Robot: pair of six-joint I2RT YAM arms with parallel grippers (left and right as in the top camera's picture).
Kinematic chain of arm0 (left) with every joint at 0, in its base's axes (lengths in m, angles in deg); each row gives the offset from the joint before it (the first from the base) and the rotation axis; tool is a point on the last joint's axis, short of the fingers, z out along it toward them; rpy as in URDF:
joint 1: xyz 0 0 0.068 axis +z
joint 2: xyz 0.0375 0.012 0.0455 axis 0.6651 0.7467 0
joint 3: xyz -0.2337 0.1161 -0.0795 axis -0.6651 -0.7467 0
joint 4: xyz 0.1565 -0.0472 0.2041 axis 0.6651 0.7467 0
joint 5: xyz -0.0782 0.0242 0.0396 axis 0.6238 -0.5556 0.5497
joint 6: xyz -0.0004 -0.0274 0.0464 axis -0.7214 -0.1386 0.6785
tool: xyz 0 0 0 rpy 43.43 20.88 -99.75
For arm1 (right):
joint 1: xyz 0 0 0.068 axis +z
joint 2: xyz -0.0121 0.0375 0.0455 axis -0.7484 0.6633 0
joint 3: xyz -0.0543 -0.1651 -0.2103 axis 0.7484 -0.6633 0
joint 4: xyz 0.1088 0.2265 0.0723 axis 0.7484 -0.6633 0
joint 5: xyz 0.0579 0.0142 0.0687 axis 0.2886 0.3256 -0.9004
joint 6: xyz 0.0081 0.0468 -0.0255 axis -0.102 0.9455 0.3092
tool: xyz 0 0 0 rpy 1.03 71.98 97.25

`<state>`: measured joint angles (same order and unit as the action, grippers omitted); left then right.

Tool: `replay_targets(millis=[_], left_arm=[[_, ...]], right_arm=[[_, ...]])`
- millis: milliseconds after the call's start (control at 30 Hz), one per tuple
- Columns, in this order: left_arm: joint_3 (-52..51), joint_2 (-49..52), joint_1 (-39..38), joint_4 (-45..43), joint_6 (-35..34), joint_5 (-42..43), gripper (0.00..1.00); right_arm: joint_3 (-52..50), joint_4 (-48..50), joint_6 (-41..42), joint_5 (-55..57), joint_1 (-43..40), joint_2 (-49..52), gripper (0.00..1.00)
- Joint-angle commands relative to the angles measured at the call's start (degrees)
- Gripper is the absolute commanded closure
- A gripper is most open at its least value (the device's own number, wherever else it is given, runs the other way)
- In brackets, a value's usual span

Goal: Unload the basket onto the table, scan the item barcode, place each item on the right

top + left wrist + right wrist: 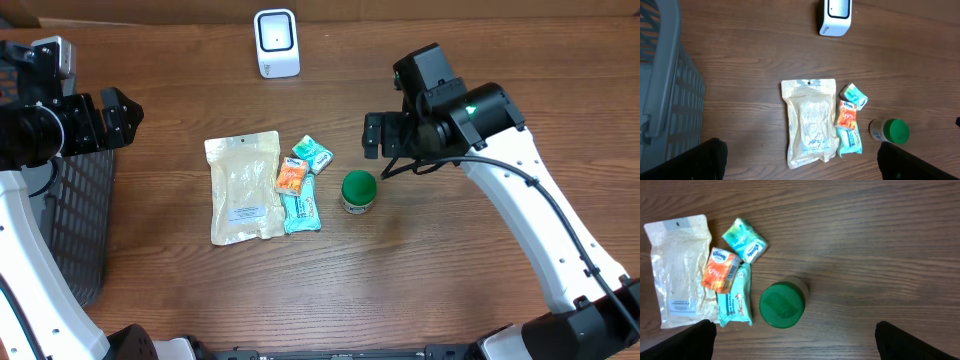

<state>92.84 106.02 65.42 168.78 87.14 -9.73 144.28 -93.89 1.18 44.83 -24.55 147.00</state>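
Standing upright on the table (470, 300), not yet picked: a small jar with green lid (359, 191). Probably the item to scan, being nearest to the right gripper (372, 135), though cannot say for sure which item is meant. No barcode visible from any view.

Right gripper: spread wide, pinching nothing, hovering just behind the jar. Left gripper (127, 117): also spread wide and empty, well apart, over the rim of the grey basket (80, 230).

Step in hand, by judgement: the approach, before any grasp. Next move calls for lowering around the jar body, closing on it, then carrying it toward the white scanner (276, 42) at the far edge and turning the label to face it.

Close on the left of the jar: a teal pack (300, 210), an orange pack (291, 178), a smaller teal pack (312, 154), then a large clear pouch (244, 187). Little room on that side, so better to come from the right or from above. Open wood between jar and scanner.
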Motion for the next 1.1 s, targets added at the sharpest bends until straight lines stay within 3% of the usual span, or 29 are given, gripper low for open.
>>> replay_targets(millis=[0,400,767,1067], left_arm=[[0.3,-1.2,0.1,-0.2,1.5,0.8,0.0],[0.3,-1.2,0.1,-0.2,1.5,0.8,0.01],[0.3,-1.2,0.1,-0.2,1.5,0.8,0.0],[0.3,-1.2,0.1,-0.2,1.5,0.8,0.0]], right_arm=[[-1.2,0.7,1.2,-0.4,-1.9,0.5,0.0],[-5.1,8.7,-3.2,-3.7,-2.1,8.2,0.0],[-5.6,7.9,-8.4,-6.4,2.4,12.3,0.01],[-14.6,15.0,-8.4,-6.2,4.9,12.3,0.08]])
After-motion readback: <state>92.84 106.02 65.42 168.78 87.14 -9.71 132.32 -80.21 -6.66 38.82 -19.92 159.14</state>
